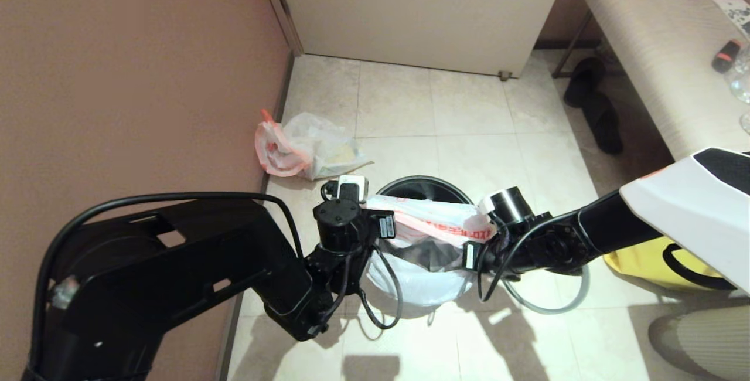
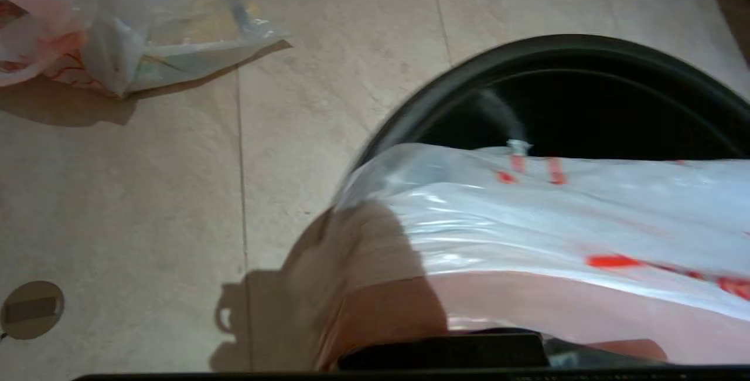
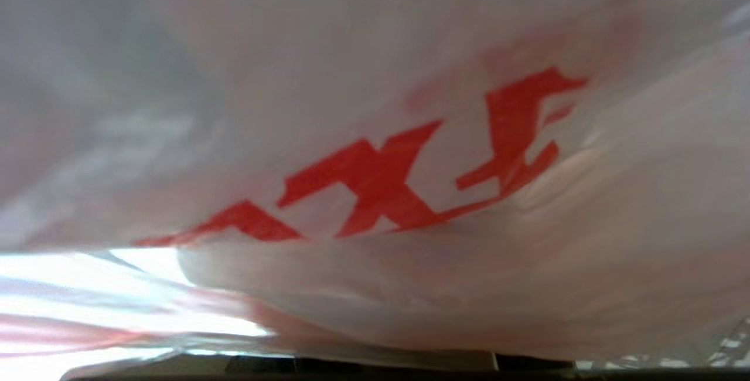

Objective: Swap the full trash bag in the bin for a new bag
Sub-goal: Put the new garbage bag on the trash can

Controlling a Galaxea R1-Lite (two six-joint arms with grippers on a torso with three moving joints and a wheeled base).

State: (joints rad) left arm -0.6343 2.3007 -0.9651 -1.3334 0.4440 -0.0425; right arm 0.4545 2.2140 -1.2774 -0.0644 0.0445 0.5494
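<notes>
The new bag [image 1: 430, 223], white with red print and pink edge, is stretched taut between my two grippers over the near half of the black bin [image 1: 425, 183]. Its body sags below them [image 1: 419, 284]. My left gripper [image 1: 382, 225] is shut on the bag's left end and my right gripper [image 1: 473, 251] on its right end; plastic covers the fingers. The left wrist view shows the new bag [image 2: 556, 223] across the bin rim [image 2: 527, 53]. Bag plastic [image 3: 375, 182] fills the right wrist view. The full trash bag [image 1: 304, 152] lies on the floor by the wall, and appears again [image 2: 117, 35] in the left wrist view.
A brown wall [image 1: 117, 76] runs along the left and a pale door [image 1: 422, 6] stands behind. A bench [image 1: 656, 47] is at the right with black slippers [image 1: 597, 105] under it. A yellow bag [image 1: 656, 266] lies under my right arm, beside a grey hoop [image 1: 545, 310].
</notes>
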